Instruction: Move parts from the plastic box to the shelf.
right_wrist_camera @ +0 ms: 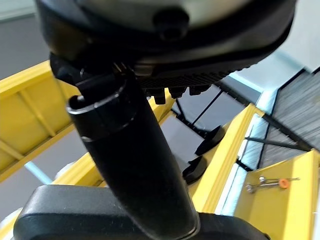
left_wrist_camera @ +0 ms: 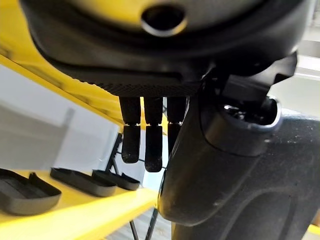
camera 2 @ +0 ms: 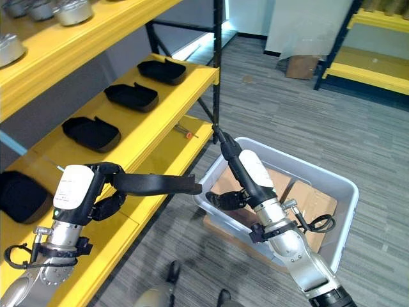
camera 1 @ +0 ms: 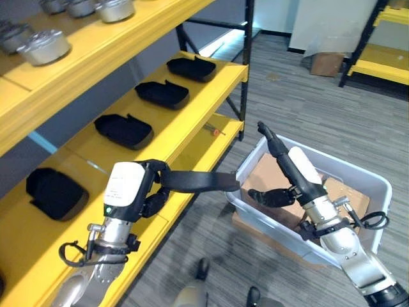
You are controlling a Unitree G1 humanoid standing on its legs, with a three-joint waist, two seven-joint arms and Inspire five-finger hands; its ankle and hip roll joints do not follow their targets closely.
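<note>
Left hand (camera 1: 144, 188) curled round a long black part (camera 1: 201, 181), held off the shelf (camera 1: 192, 121) front edge, long axis level, free end pointing toward the box (camera 1: 377, 192). Right hand (camera 1: 291, 176) over the box, fingers straight, empty.

I see grey striped carpet (camera 1: 307, 109) across the floor; a brown cardboard box (camera 1: 327, 62) sits far back against a pale wall (camera 1: 332, 22); beside it stands a second yellow rack (camera 1: 383, 48) on dark posts; a small tool with an orange tip (camera 2: 185, 133) lies on a low yellow board; flat cardboard (camera 2: 223, 230) lies on the carpet below.
</note>
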